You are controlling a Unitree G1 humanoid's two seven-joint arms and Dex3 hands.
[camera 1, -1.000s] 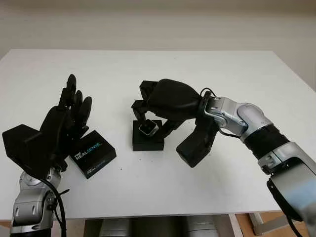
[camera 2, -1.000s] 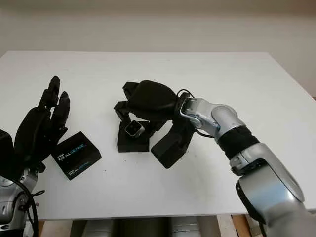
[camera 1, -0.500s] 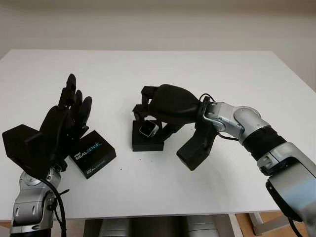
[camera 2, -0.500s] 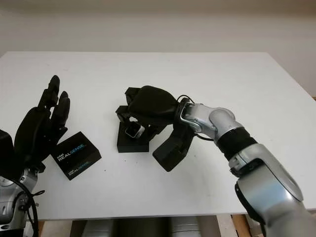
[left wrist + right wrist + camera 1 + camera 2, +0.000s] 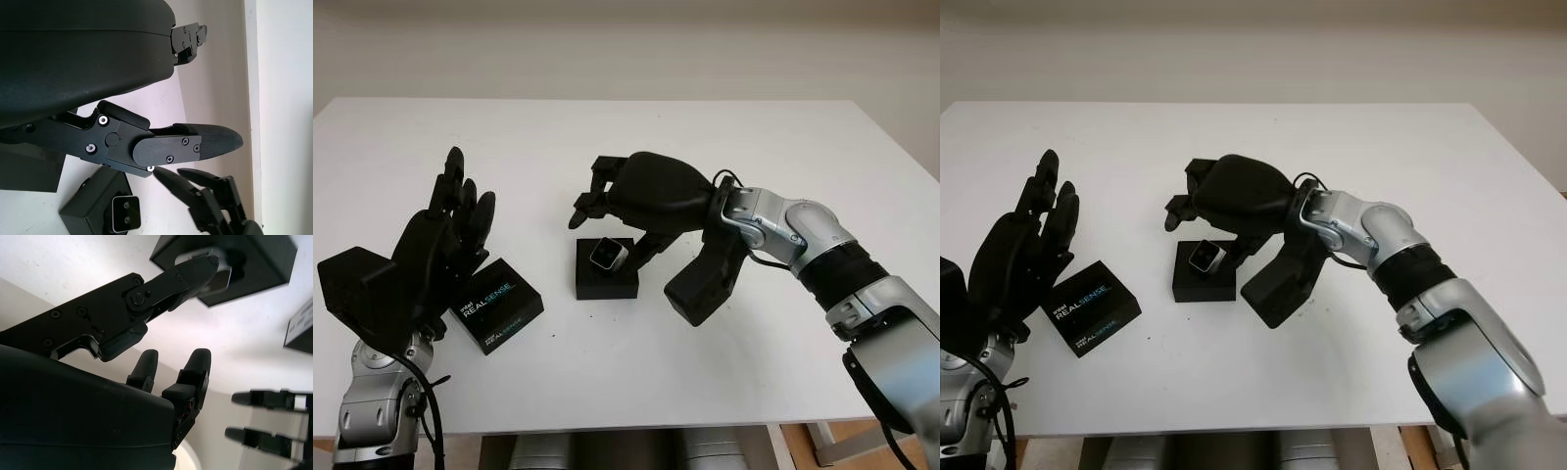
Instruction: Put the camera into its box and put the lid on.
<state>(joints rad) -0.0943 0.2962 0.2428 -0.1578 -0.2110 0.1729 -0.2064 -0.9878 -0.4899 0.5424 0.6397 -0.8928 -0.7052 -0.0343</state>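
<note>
The small silver camera (image 5: 606, 255) sits in the open black box (image 5: 607, 281) at the table's middle, its lens face turned up and tilted. My right hand (image 5: 612, 223) hovers just above and behind it, open, with its thumb (image 5: 193, 270) reaching down close beside the camera. The black lid (image 5: 495, 305), printed REALSENSE, lies flat on the table to the left of the box. My left hand (image 5: 460, 211) is raised beside the lid at the left, open and holding nothing.
The white table (image 5: 724, 147) runs wide to the back and right. The right forearm (image 5: 783, 230) and its black wrist camera block (image 5: 700, 284) hang low just right of the box.
The right hand has let go of the camera and lifted a little up and back. The camera stays in the box. The left hand and lid have not moved.
</note>
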